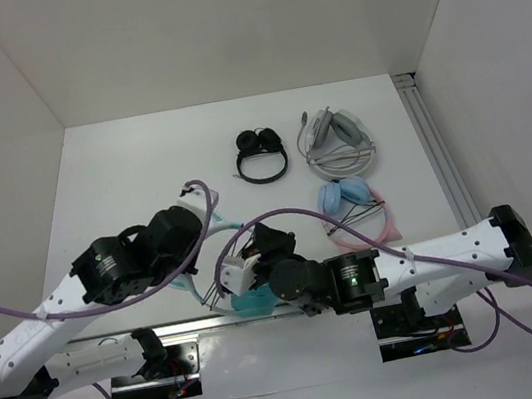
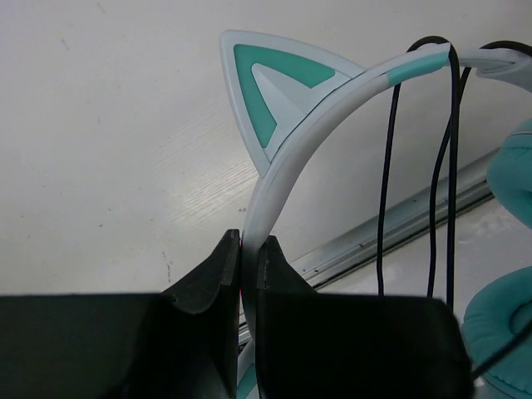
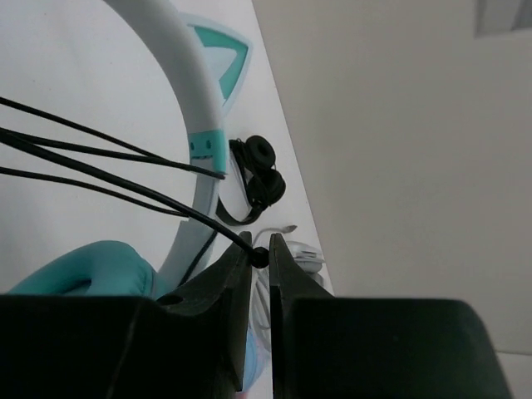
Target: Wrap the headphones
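Observation:
The headphones have a pale headband, a teal-centred cat ear and teal ear cushions. They hang over the table's near edge between my arms, where a teal cup shows in the top view. My left gripper is shut on the headband just below the cat ear. Several strands of thin black cable loop across the headband. My right gripper is shut on the cable, pinching it at the fingertips beside the headband and a teal cushion.
Small black headphones lie at the table's back middle. Grey-white headphones lie to their right. Pink-and-blue headphones lie just beyond the right arm. Metal rails run along the right side and the near edge.

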{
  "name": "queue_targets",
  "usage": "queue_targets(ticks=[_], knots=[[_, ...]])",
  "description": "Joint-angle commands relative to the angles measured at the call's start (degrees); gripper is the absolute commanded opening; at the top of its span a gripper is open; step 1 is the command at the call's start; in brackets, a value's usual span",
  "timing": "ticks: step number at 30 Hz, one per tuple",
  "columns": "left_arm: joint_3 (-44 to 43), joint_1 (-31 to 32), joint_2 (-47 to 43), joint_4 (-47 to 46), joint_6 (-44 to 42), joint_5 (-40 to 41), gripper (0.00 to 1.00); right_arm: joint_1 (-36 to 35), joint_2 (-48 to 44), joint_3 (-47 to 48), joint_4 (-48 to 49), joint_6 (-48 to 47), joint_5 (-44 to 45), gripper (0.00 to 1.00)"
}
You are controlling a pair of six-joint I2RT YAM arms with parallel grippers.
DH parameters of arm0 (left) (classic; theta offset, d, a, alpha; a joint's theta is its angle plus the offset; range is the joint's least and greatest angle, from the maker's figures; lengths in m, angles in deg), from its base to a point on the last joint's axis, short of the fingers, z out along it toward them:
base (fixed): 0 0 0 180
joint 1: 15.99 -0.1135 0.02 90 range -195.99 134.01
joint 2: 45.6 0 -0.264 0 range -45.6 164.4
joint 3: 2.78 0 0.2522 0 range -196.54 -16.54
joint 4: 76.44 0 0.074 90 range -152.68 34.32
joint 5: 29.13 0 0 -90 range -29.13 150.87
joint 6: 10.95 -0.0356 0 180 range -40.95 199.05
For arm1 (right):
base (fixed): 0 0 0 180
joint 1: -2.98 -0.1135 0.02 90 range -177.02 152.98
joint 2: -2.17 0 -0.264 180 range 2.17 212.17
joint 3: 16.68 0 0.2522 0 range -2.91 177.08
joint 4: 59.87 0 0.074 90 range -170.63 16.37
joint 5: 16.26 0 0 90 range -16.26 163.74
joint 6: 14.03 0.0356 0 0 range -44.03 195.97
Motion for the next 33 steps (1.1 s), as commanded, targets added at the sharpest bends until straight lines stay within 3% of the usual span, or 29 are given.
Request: queue_targets(ticks=[1,9,14,22,33], knots=[[-3.29,0.29,-4.14,-0.32,-1.55,-7.94,0.0,2.0,-4.68,-0.73,5.58,-4.73,-0.93,0.0],[-3.29,2.13,-5.45,-0.32,-3.75,-15.15,0.0,5.43,-7.58,0.32,4.8,-5.96,-6.38,0.0],[-3.29,2.14,-6.51,-0.85,-4.27,-15.16,0.0,7.71,-10.3,-0.37,3.47,-5.96,-7.88,0.03],[-6.81,2.14,-5.37,3.63,-1.99,-8.74,0.0,13.59,-11.63,-3.02,6.46,-6.49,-10.33,0.06],[-8.12,2.14,-7.04,4.86,-1.37,-9.36,0.0,22.29,-11.63,-4.95,9.1,-6.49,-15.08,0.22]])
